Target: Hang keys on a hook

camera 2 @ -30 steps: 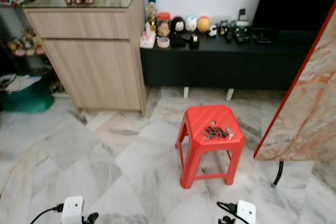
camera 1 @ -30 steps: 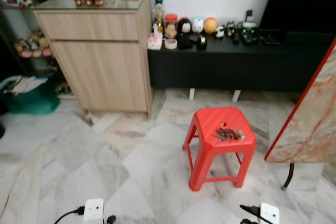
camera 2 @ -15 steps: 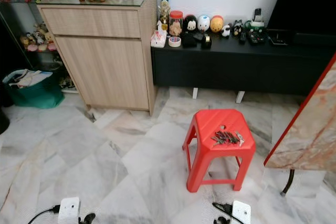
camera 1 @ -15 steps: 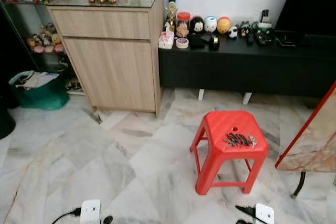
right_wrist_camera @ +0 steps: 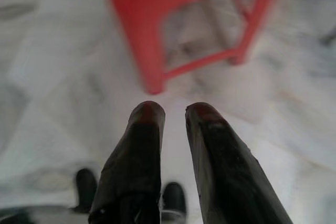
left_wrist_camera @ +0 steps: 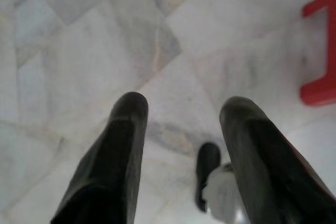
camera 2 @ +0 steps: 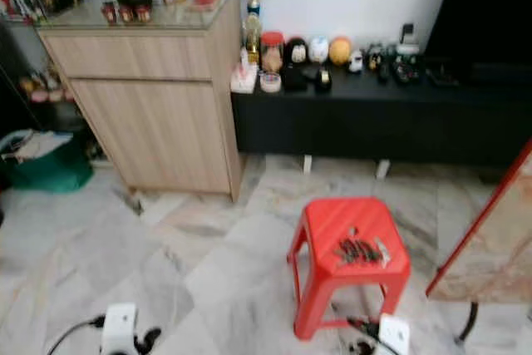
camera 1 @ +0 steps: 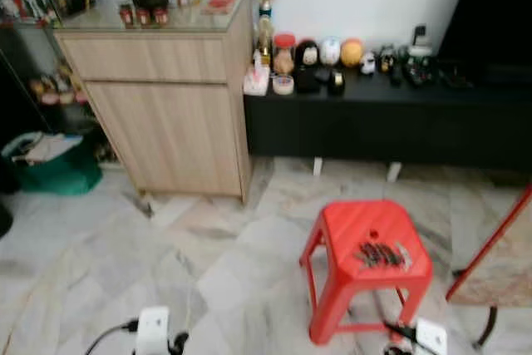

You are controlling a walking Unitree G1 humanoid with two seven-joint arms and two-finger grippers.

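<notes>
- Left gripper hanging low over marble floor, 2 fingers spread wide, grasping nothing.
- Right gripper also low, pointing at legs of red stool; fingers nearly together with a narrow gap, nothing between.
- Keys lying in a loose bunch on stool seat, near its front edge, probably put at easy reach height.
- Open floor on the left for stepping; slanted marble panel crowding the right.
- Wooden cabinet and black bench against far wall; no hook to make out.
</notes>
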